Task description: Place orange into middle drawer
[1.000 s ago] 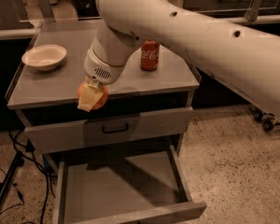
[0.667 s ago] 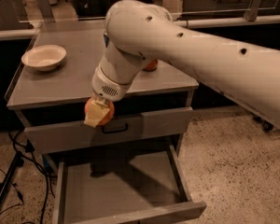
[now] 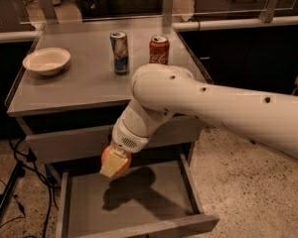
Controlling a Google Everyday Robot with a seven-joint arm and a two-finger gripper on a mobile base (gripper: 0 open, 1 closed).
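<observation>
The orange (image 3: 120,166) is round and plain, held in my gripper (image 3: 113,163), whose pale fingers (image 3: 111,164) are shut on it. It hangs just above the back left part of the open middle drawer (image 3: 154,202), a wide grey box with a bare flat floor and low side walls. The gripper's shadow falls on the drawer floor. My white arm (image 3: 213,108) reaches in from the right, over the cabinet's front edge.
On the grey cabinet top (image 3: 84,78) stand a white bowl (image 3: 46,60) at the left, a blue can (image 3: 120,52) and a red cola can (image 3: 159,49) at the back. Cables (image 3: 10,182) hang at the cabinet's left. Speckled floor lies to the right.
The arm has come down and forward with the orange, from the cabinet top's front edge to just above the open drawer. The cans now show behind the arm.
</observation>
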